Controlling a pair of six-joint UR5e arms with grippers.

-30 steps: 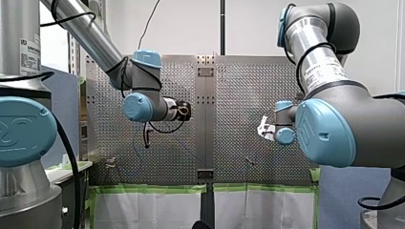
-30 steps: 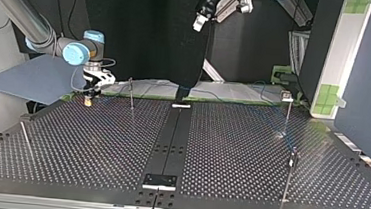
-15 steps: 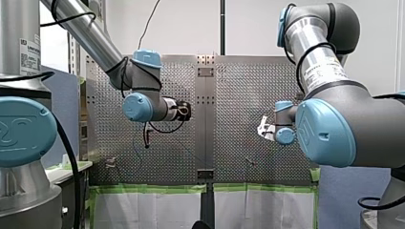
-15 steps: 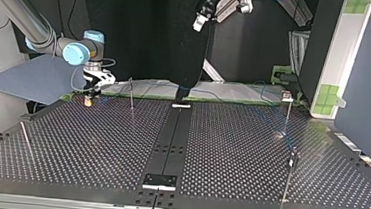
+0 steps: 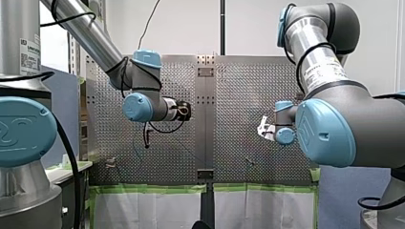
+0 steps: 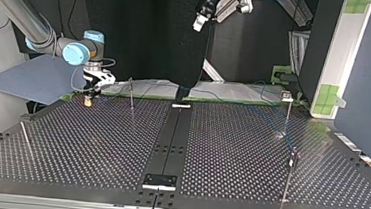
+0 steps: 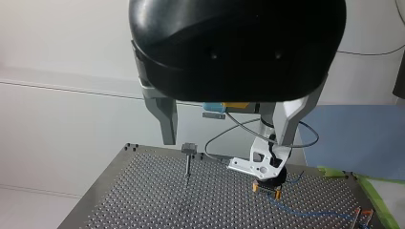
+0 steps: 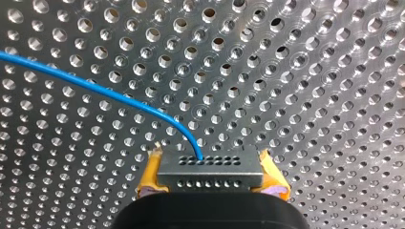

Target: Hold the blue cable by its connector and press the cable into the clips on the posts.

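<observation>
While my right gripper (image 6: pixel 89 97) stands low over the table (image 6: pixel 95 147) near the far left corner of the top view, my left gripper (image 6: pixel 200 16) hangs high above the table's far edge, near the middle and well apart from everything on the table.

The right wrist view shows the right gripper clamped on the connector (image 8: pixel 210 172). The grey block sits between the two yellow pads (image 8: pixel 149 177), one pad against each end. The cable (image 8: pixel 95 88) leaves the connector's face and bends away over the holes ahead of the gripper. I cannot tell whether it touches the table there.

Seen from the left wrist, the left gripper's fingers (image 7: pixel 165 119) stand wide apart with nothing between them. Beyond them the right gripper points tip-down at the table, and the cable runs from it across the holes. A post (image 7: pixel 188 160) with a clip (image 7: pixel 189 148) on top stands upright near the right gripper.

The top view shows that post just beside the right gripper. Two more posts stand at the view's right, one at the far edge and one nearer the camera. A faint blue line passes near the base of the far one. It is too thin to tell whether the cable sits in any clip.
</observation>
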